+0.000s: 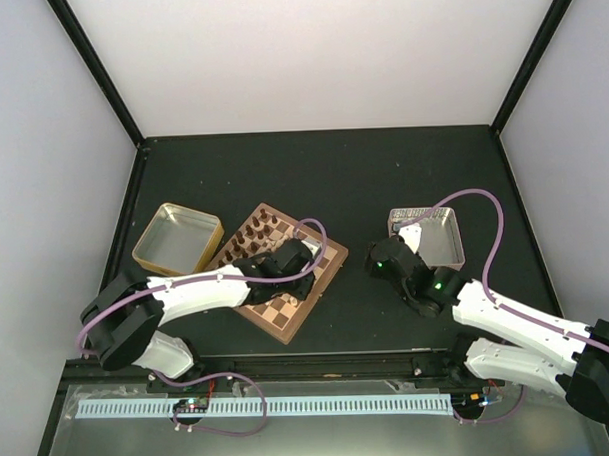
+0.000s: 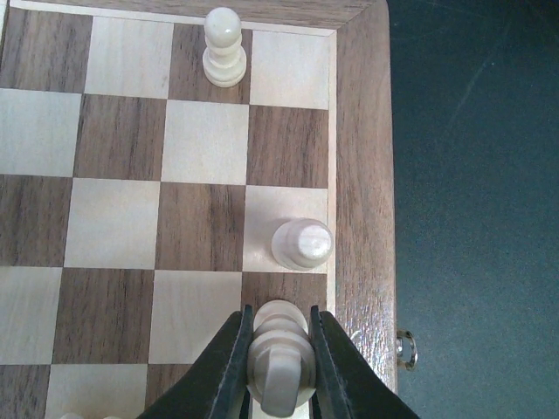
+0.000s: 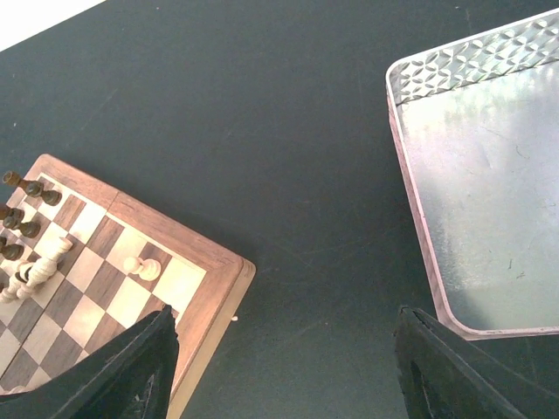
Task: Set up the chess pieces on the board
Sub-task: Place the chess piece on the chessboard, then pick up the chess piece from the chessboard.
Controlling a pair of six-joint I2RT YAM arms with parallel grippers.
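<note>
So the left gripper [image 2: 279, 319] with its pale piece [image 2: 279, 367] has a pale pawn [image 2: 301, 243] standing one square dead ahead and a second pale pawn [image 2: 224, 48] farther ahead-left, while the squares off to its left are open and right of it past the board rim [image 2: 360, 175] is just bare table [image 2: 480, 175].

The left arm [image 1: 197, 290] stretches toward the counter's [image 1: 382, 165] middle, left fingers [image 2: 223, 371] clamped on a pale chess piece [image 2: 279, 345]; right fingers [image 3: 131, 375] spread wide apart.
</note>
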